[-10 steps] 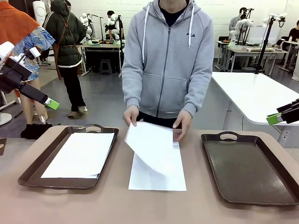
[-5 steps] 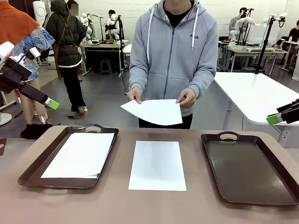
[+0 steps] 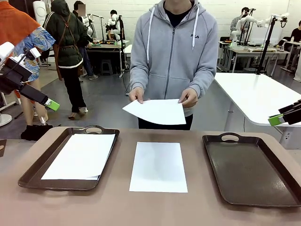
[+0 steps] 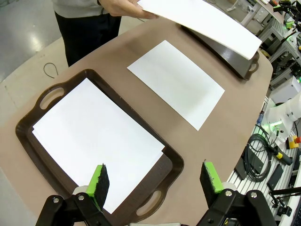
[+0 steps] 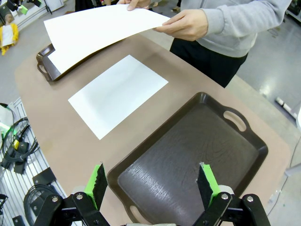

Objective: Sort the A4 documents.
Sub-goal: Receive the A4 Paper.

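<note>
One white A4 document (image 3: 158, 166) lies flat on the table's middle, also seen in the wrist views (image 4: 176, 82) (image 5: 117, 94). A person at the far side holds another sheet (image 3: 156, 111) (image 4: 202, 23) (image 5: 96, 29) in both hands above the table edge. More sheets (image 3: 81, 156) (image 4: 94, 139) rest in the left brown tray (image 3: 33, 172). The right brown tray (image 3: 249, 172) (image 5: 188, 155) holds nothing. My left gripper (image 3: 51, 104) (image 4: 155, 179) hangs open at the far left, above the left tray. My right gripper (image 3: 277, 118) (image 5: 153, 181) hangs open at the far right, over the right tray.
A white table (image 3: 258, 96) stands behind at the right. Other people and workbenches fill the room beyond. Cables and equipment (image 4: 263, 155) lie beside the table.
The person lifted a sheet off the middle of the table, straightened up and now holds it level in both hands. Both grippers stayed put.
</note>
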{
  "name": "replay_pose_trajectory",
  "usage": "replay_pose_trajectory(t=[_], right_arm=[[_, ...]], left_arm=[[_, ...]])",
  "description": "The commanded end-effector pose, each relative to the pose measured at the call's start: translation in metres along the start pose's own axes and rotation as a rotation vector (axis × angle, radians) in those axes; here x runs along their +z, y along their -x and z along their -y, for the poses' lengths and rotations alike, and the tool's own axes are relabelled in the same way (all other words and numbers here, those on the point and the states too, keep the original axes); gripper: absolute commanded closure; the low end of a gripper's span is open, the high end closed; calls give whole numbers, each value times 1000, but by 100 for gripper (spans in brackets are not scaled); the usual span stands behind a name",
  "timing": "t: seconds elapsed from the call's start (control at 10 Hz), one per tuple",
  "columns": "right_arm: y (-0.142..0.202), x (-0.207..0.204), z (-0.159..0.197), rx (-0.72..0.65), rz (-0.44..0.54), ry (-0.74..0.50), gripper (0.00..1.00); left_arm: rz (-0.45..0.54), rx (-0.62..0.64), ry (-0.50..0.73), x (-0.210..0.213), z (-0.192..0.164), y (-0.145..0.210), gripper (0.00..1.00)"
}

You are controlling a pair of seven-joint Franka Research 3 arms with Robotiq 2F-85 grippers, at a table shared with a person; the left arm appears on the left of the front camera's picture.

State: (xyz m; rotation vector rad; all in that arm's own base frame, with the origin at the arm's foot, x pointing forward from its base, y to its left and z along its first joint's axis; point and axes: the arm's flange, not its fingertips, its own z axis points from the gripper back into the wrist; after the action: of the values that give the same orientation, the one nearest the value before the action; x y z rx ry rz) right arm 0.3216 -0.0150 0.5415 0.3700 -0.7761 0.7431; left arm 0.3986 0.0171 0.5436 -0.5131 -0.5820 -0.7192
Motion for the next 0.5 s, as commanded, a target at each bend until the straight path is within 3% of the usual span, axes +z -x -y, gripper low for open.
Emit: replay_pose_trajectory(t=[0.0, 0.4], right_arm=[[0, -3, 1, -2, 7, -17, 0], [0, -3, 1, -2, 7, -17, 0]], left_arm=[[11, -7, 12, 1, 0, 1, 0], [11, -7, 12, 1, 0, 1, 0]])
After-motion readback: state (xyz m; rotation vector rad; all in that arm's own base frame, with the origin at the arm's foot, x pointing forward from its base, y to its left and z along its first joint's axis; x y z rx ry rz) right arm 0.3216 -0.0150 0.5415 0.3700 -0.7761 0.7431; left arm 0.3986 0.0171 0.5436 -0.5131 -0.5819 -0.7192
